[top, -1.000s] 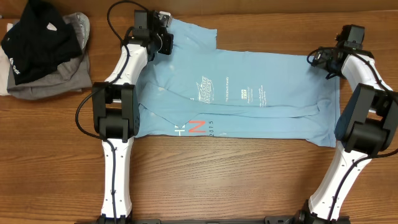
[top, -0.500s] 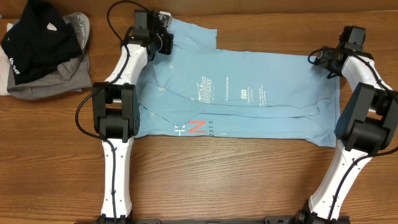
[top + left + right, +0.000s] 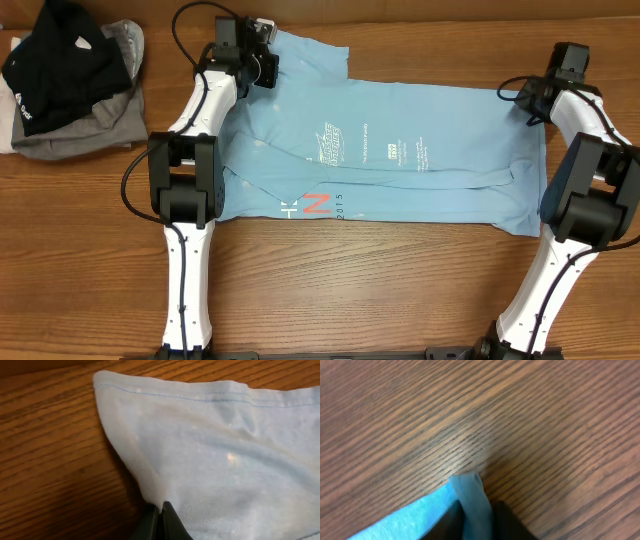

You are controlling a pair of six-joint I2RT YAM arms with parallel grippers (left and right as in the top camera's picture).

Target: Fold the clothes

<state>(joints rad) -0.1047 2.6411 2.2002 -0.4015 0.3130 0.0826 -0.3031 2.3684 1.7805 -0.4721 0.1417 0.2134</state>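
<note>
**A:** What is the surface?

**B:** A wooden table (image 3: 330,290) with brown grain running across it, seen from above. The light blue T-shirt (image 3: 440,150) lies spread on it, long side running left to right, with lengthwise creases along its lower half.

**A:** Any print on it?

**B:** There is white lettering (image 3: 345,145) near the middle and a red mark (image 3: 317,205) close to the near edge.

**A:** Where is the left gripper?

**B:** The left gripper (image 3: 266,68) is at the shirt's far left corner. In the left wrist view its 2 fingers (image 3: 170,522) are pressed together on the cloth. The fabric runs away from the tips to a stitched hem, which lies on the wood.

**A:** And the right one?

**B:** The right gripper (image 3: 522,98) is at the far right corner. In its wrist view a narrow strip of blue cloth stands between the 2 dark fingers (image 3: 507,522), which are closing on it. The tip of the strip pokes out just above bare wood.

**A:** Is anything else on the table?

**B:** There are 2 other pieces at the far left, well apart from the shirt. A black garment (image 3: 60,65) with a small white logo is heaped on a grey garment (image 3: 85,138).
</note>
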